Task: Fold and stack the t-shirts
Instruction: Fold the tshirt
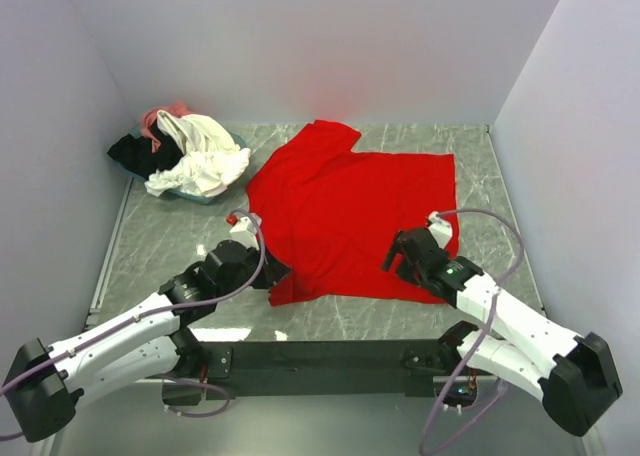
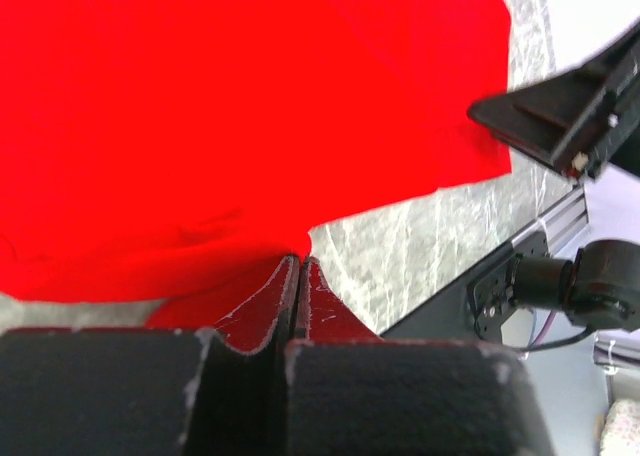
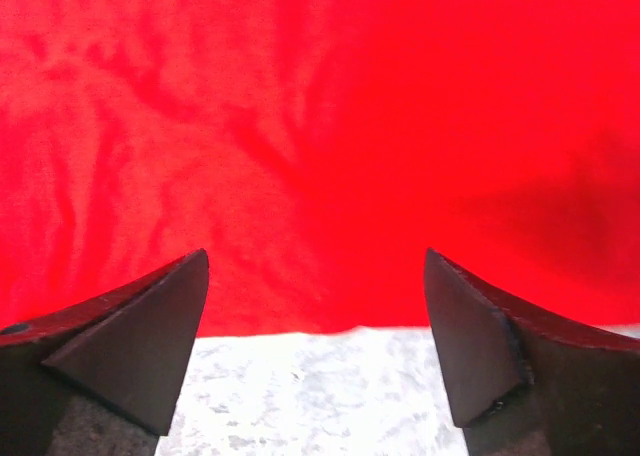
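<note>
Red t-shirt (image 1: pixel 350 211) lies spread flat, mid-bench (image 1: pixel 150 246). L pincer (image 2: pixel 297 264) pressed together at shirt's near-left hem corner; can't tell if cloth's pinched. R pincer (image 3: pixel 316 261) spread wide over shirt's near-right hem. Cream, black & pink t-shirts (image 1: pixel 195 156) heaped near shirt's far-left side.

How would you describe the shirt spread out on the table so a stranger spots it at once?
Start at the grey marble table and look to its middle. The red t-shirt lies there spread flat; the other shirts, white, black and pink, sit crumpled in a heap at the far left corner.
</note>
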Controlling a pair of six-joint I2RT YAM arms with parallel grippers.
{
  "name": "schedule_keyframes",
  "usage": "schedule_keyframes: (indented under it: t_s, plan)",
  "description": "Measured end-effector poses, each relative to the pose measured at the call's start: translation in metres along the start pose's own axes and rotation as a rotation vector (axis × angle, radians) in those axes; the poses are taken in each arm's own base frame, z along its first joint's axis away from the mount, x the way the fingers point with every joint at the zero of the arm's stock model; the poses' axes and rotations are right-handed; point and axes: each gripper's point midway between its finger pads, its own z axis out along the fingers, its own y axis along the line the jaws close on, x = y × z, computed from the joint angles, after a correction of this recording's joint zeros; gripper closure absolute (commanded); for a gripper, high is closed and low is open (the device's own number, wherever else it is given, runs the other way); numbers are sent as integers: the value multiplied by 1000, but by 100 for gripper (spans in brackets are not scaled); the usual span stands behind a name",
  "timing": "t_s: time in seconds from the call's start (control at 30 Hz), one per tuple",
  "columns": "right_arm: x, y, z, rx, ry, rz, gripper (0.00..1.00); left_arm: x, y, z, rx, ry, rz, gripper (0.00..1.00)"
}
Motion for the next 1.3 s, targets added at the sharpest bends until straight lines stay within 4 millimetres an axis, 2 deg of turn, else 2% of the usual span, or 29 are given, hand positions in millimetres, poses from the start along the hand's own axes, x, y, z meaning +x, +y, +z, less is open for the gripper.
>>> schedule_keyframes:
  t_s: [0.1,0.37,0.5,0.7,1.03,1.3]
  plan:
    - [-2,-14,-7,49,-15,49,1,-9,3,4,8,-13,3,99]
    - [-6,-63,-29,266,-42,185,0,-17,0,9,61,-6,20,99]
    - [-12,-77,-42,331,-63,261,0,-21,-3,7,84,-13,37,99]
    - [-14,-100,-50,415,-80,389,1,-26,-4,5,104,-21,53,99]
    - [-5,-117,-40,553,-21,413,7,-26,-6,4,129,-15,79,99]
    - [-3,-120,-31,607,-15,438,17,-26,-7,4,135,-13,80,99]
